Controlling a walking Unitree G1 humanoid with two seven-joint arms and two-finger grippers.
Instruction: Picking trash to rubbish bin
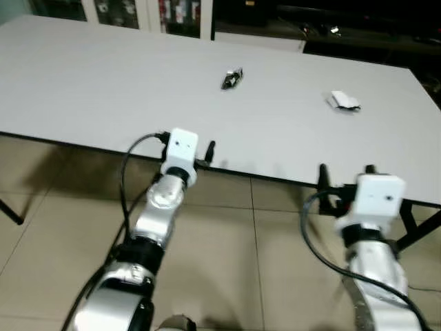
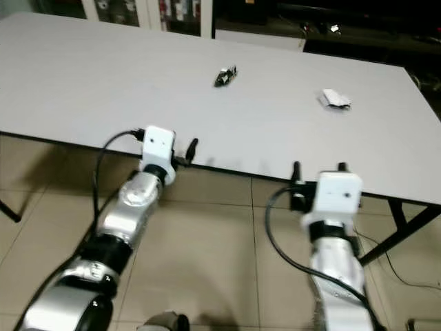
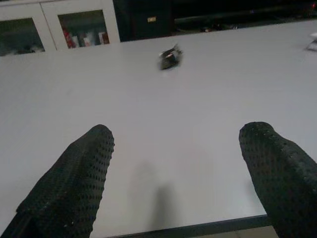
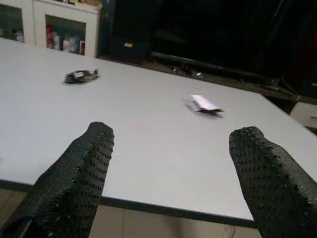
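The right pincer [image 4: 168, 178] hung with its two black, dimpled fingers [image 4: 74, 183] spread wide apart at the near edge of a pale grey desk [image 4: 148, 148], holding nothing. On the desk beyond lay a crumpled white scrap of paper [image 4: 204, 104], and well apart from it, a dark, shiny wrapper [image 4: 81, 76]. Behind the desk stood white cabinets with glass doors [image 4: 54, 32] beside a dark, unlit area where little could be made out.
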